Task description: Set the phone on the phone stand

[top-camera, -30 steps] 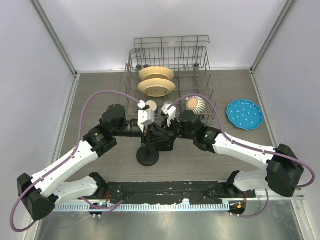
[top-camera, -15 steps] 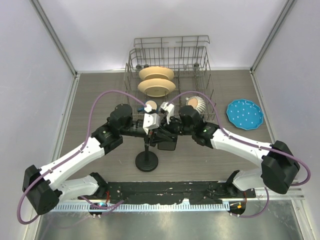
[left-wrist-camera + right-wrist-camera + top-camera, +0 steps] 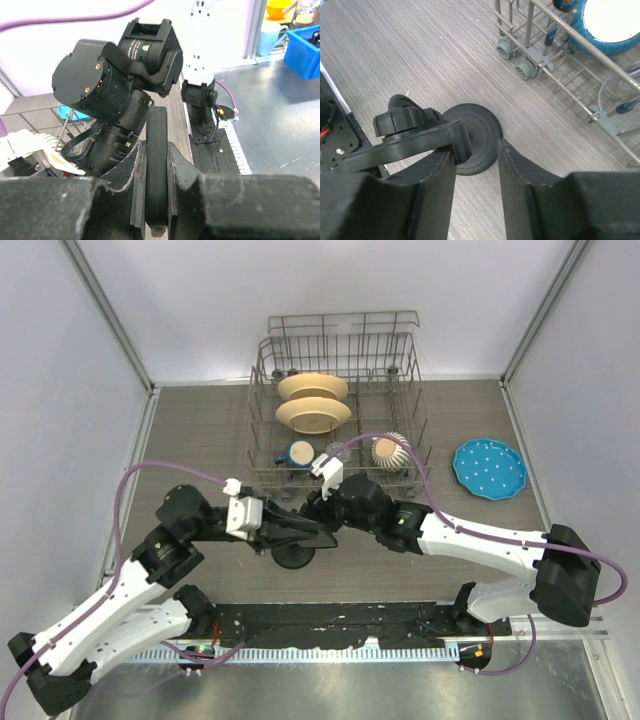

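Your left gripper (image 3: 156,159) pinches the phone (image 3: 157,131) edge-on, its jaws closed tight on the thin black slab, right by the phone stand (image 3: 479,129) and above its disc base. Your right gripper (image 3: 477,149) hangs over the same stand with its jaws narrowly parted. The stand's clamp head (image 3: 403,123) reaches in against one finger, and the other finger stands clear of it. The dish rack (image 3: 262,368) sits beyond the stand, and a blue plate (image 3: 489,469) lies well apart from the stand, to its right.

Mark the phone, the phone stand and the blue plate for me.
phone (image 3: 156,160): left wrist view, its thin edge.
phone stand (image 3: 481,127): right wrist view, disc base.
blue plate (image 3: 489,469): top external view, its centre.
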You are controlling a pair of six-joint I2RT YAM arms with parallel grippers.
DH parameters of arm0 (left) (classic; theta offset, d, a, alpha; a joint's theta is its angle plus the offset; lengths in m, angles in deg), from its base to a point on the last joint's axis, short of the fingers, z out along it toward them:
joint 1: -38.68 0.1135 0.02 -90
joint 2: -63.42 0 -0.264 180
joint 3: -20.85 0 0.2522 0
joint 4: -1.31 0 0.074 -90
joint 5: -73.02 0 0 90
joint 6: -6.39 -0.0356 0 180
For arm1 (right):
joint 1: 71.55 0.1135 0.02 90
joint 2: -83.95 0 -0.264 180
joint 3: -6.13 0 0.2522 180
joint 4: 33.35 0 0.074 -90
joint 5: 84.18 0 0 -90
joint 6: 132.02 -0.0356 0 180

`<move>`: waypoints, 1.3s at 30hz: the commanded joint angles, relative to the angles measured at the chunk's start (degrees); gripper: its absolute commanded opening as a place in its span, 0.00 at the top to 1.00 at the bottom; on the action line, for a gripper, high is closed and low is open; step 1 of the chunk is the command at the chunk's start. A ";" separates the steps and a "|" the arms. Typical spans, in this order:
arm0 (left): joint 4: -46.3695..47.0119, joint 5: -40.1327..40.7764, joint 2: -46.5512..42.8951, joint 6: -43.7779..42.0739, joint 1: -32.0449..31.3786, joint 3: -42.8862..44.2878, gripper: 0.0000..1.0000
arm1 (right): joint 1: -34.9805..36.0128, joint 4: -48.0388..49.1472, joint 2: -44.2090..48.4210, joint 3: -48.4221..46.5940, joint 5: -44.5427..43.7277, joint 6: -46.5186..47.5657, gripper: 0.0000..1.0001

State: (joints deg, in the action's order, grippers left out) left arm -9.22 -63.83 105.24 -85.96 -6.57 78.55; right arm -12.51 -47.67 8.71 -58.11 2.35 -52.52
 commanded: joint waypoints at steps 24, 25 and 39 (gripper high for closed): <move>8.55 10.90 -6.58 12.10 -0.01 4.31 1.00 | -22.22 38.50 0.45 11.98 46.35 -43.18 0.26; 8.81 10.73 -6.41 12.19 -0.01 4.22 1.00 | -22.13 39.40 -0.25 12.24 46.18 -43.72 0.26; 14.09 13.71 -2.19 13.86 -0.01 7.03 1.00 | -20.11 44.33 -6.76 13.12 43.63 -46.98 0.37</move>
State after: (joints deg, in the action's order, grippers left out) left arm -4.37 -53.01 102.95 -73.22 -6.60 80.45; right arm -33.45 -7.95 2.15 -45.32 46.37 -98.33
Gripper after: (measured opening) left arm 0.192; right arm 0.625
